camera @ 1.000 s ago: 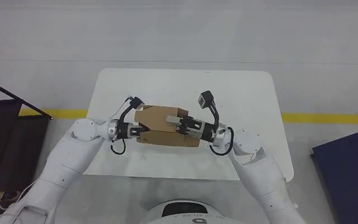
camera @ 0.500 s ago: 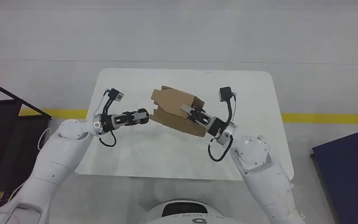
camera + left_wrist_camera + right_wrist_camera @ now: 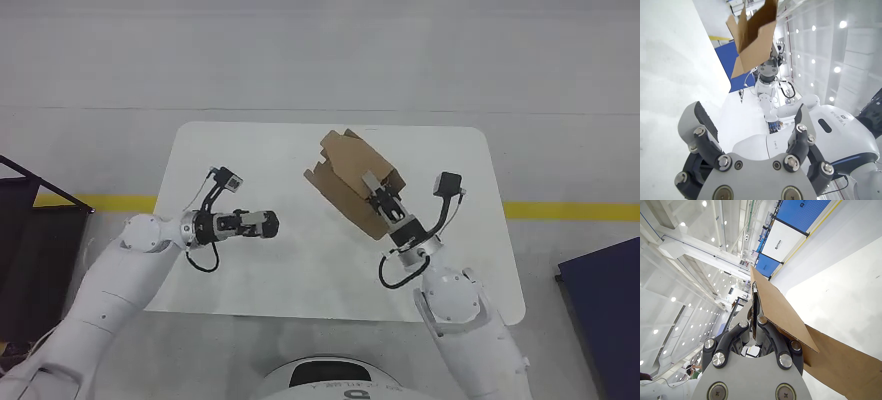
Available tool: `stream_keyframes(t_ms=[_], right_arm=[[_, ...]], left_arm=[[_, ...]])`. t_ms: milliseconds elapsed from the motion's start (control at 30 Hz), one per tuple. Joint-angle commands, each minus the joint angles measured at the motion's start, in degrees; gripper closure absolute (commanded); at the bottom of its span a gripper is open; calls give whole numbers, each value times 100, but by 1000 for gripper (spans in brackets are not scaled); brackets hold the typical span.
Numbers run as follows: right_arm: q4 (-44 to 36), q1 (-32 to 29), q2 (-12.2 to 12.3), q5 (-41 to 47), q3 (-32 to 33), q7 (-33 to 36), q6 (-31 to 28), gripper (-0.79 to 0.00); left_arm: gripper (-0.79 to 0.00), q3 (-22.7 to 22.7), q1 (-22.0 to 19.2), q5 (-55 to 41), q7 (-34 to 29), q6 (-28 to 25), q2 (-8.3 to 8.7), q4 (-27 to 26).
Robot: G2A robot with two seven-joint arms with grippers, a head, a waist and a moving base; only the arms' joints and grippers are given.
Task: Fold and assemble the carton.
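One-handed hold: right gripper (image 3: 375, 185) was clamped on the carton (image 3: 348, 168) wall at 2 o'clock, probably so the flaps hung free, while left gripper (image 3: 270, 224) sat fingers apart and empty at 9.

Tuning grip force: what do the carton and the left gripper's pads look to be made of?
The carton is brown corrugated cardboard, matte; its fluted core shows along the cut edge in the right wrist view. The left gripper has dark, finely ribbed, matte pads, probably rubber or similar, though the look leaves that open.
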Motion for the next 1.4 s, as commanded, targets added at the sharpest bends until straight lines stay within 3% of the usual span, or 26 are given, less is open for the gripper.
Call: stream_keyframes(t_ms=[0, 333, 667, 1067, 1233, 1300, 1367], right_arm=[[0, 0, 0, 0, 0, -1, 0, 0], [30, -33, -51, 311, -357, -184, -90, 0], [116, 111, -164, 1398, -1134, 50, -442, 0], [-21, 160, -143, 2209, -1034, 514, -448, 0], [-154, 144, -98, 3156, -709, 1061, -518, 0], [-267, 74, -93, 4192, -628, 1500, -619, 0], [-267, 74, -93, 4192, -628, 1500, -619, 0]], left_arm=[[-785, 227, -75, 12, 38, -38, -79, -7], [-785, 763, -515, -183, 465, -165, -432, 533], [-785, 830, -710, 217, 1005, -344, -604, 809], [-785, 472, -562, 261, 1265, -613, -620, 1150], [-785, 140, -409, 113, 1217, -691, -554, 1463], [-785, -24, -351, 54, 1141, -707, -514, 1566], [-785, -212, -291, -9, 1082, -717, -467, 1675]])
